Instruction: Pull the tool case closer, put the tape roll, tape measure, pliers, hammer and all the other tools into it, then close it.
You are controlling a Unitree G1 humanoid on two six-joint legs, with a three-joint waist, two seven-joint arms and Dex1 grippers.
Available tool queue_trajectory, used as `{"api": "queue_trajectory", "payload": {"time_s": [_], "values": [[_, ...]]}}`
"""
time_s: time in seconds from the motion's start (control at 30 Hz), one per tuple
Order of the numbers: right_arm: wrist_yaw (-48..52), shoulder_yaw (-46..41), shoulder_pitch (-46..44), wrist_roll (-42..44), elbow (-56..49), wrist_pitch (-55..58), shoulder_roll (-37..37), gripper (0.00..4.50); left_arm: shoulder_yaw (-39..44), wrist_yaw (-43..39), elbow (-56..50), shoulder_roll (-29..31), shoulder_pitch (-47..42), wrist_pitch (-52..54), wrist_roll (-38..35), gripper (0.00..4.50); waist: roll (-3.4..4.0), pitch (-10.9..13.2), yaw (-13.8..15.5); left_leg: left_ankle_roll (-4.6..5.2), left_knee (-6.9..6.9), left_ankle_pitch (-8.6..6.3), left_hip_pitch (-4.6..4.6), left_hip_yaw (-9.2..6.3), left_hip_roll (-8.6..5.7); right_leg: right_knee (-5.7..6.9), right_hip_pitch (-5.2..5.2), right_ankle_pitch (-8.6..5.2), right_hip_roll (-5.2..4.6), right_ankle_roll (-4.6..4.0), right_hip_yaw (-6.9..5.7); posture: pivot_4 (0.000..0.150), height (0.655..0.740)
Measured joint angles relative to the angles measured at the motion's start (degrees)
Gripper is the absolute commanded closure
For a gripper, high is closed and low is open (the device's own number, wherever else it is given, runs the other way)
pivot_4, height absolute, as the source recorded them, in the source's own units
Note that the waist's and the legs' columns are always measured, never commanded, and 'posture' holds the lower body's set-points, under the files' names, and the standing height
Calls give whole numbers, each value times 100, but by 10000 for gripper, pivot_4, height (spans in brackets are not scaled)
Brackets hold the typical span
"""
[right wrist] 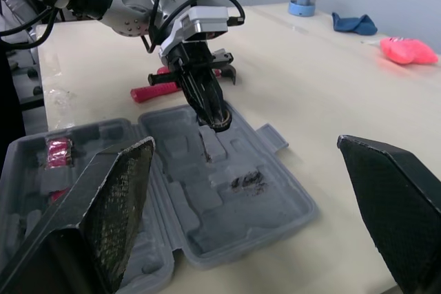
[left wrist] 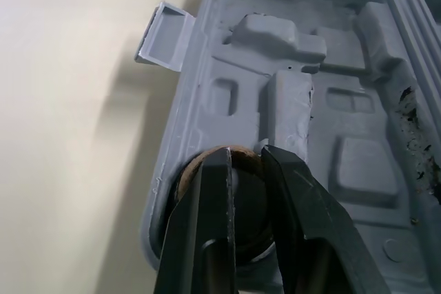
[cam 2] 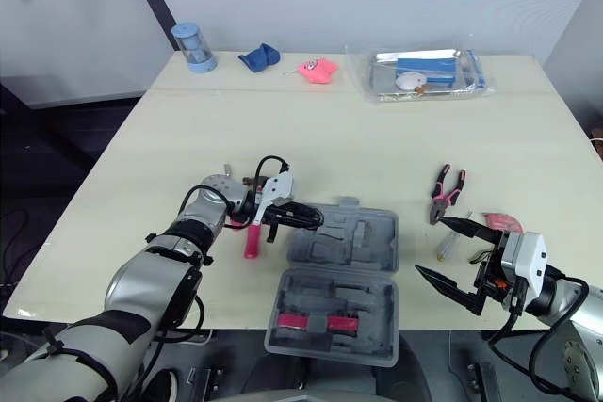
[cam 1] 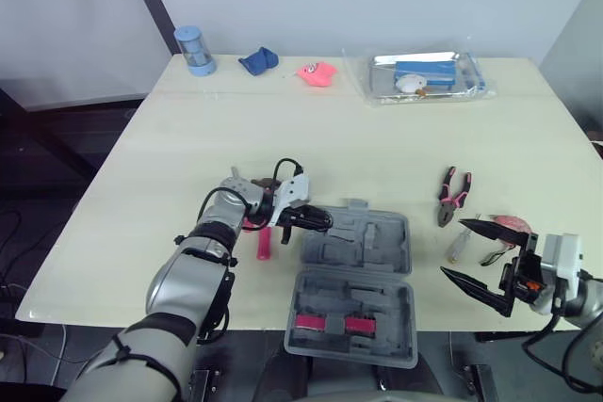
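Clamps tape roll (left wrist: 249, 201) in left gripper (cam 1: 323, 221) over tool case's (cam 1: 377, 242) corner recess — to seat it; holds right gripper (cam 1: 452, 248) splayed, ready.

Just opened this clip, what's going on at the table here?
The left gripper is shut on the tape roll, holding it down in a corner pocket of the open tool case. The right gripper hangs open beside the case, holding nothing. The pliers lie on the table to the case's right and the pink-handled hammer to its left, neither packed yet.
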Motion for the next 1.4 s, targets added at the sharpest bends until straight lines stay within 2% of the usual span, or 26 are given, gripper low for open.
{"api": "queue_trajectory", "payload": {"time_s": [0.23,0.37,0.4,0.5,0.53,0.63,0.7,0.77,0.93,1.03,1.23,1.4], "values": [[-5,0,-108,50,59,11,14,0,512,-314,-149,7,90,140,-448,37113,0,0,-4,0,0,0,-3,-2,0,1,-2,0,0,0,-1,1500,7400],[-101,-16,-134,184,113,28,145,0,889,-623,-855,156,283,438,-941,37113,1,0,-15,0,0,0,-1,-1,1,1,-2,0,0,0,0,1500,7400],[-184,-87,-126,221,246,30,187,0,1118,-698,-1631,321,677,830,-1308,37113,3,-1,-41,0,-1,0,1,0,3,2,-2,0,0,-1,2,1500,7400],[-319,-242,-112,226,500,28,203,0,1379,-637,-2844,683,1491,1455,-1735,37113,7,-3,-75,0,-3,0,3,0,7,5,-3,0,1,-2,5,1500,7400],[-405,-400,-79,225,694,24,209,0,1586,-481,-3624,973,2147,1873,-1976,37113,8,-3,-105,0,-8,0,4,1,10,4,-4,-1,1,-3,5,1500,7400],[-498,-700,47,208,1079,1,209,0,2035,-81,-4659,1420,3130,2595,-2333,37113,9,-2,-53,0,-8,0,4,0,11,5,-3,0,0,-3,1,1500,7400],[-452,-747,82,194,1231,-25,201,0,2262,126,-5084,1554,3520,2810,-2462,37113,9,-3,12,0,-7,0,6,1,9,6,1,0,-2,-3,0,1500,7400],[-299,-1011,307,190,1577,-172,128,0,2777,474,-5723,1839,4453,3062,-2665,37113,16,-8,8,-1,-11,-1,13,15,11,-2,4,-1,-6,-4,8,1500,7400],[-120,-1405,586,127,2301,-407,91,0,3549,1008,-6189,1892,5759,3294,-2879,37113,18,-8,36,-1,-18,-1,12,18,11,-10,4,-1,-8,-4,7,1500,7400],[-3,-1573,667,114,2645,-545,16,0,3844,1305,-6485,1769,6324,3293,-2994,29200,19,-12,18,-1,-18,-1,20,31,14,-11,8,-2,-7,-5,17,1500,7400],[158,-1915,949,6,3563,-782,-83,0,4202,1704,-6536,1490,7231,3159,-3006,654,17,-14,14,-2,-21,-2,20,35,14,-13,7,-3,-6,-6,19,1500,7400],[260,-1932,1005,-43,3935,-910,-108,0,4233,1764,-6536,1490,7272,3082,-3010,654,25,-27,5,-2,-21,-2,24,44,14,-14,8,-3,-5,-5,26,1500,7400]]}}
